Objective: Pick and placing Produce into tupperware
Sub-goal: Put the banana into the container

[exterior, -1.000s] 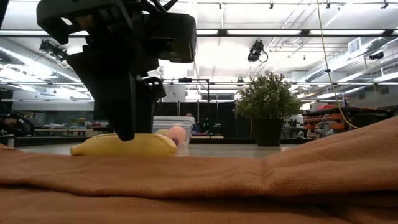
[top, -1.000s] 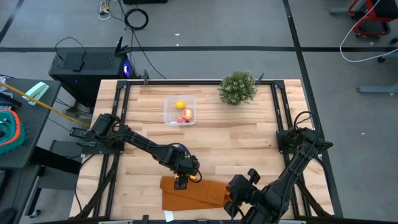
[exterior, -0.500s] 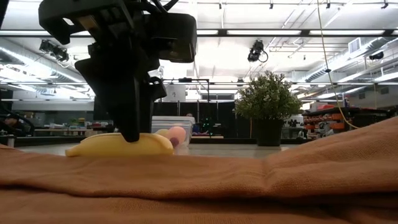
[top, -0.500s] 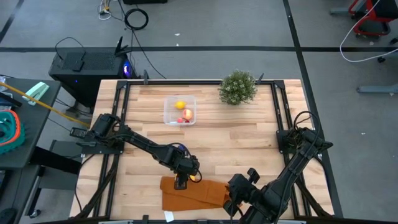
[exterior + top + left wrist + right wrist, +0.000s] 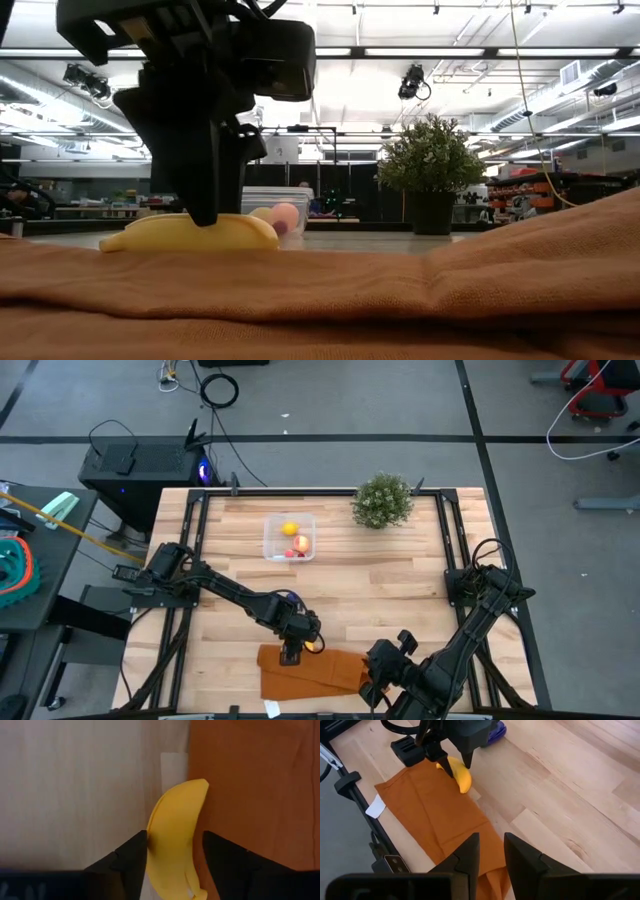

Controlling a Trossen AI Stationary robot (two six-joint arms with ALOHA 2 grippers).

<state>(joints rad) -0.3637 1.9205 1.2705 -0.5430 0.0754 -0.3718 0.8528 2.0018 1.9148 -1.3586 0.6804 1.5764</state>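
Observation:
The yellow banana (image 5: 175, 820) lies along the far edge of the orange cloth (image 5: 310, 672), near the table's front. My left gripper (image 5: 175, 857) stands over it, open around its sides. The clear tupperware (image 5: 290, 537) sits far back on the table. It holds a yellow lemon (image 5: 290, 528), a red-peach fruit (image 5: 301, 543) and a tiny red piece (image 5: 290, 553). My right gripper (image 5: 491, 850) hovers above the cloth's right part, a little open, with nothing between its fingers. My left gripper has the banana loosely between its two fingers, one on each long side (image 5: 150, 840), about mid-length. The fingers come steeply from above and lie across the banana. The banana (image 5: 190, 234) still lies flat at the cloth's edge, not lifted.
A green bushy plant (image 5: 383, 500) stands at the back of the table, a little right of centre. A white label (image 5: 175, 762) lies on the wood beside the cloth. Bare wood stretches between the cloth and the tupperware (image 5: 275, 205).
My left gripper has narrowed onto the banana and then widened slightly, without moving from its place. The banana has slid a little toward the table's left edge, still lying flat.

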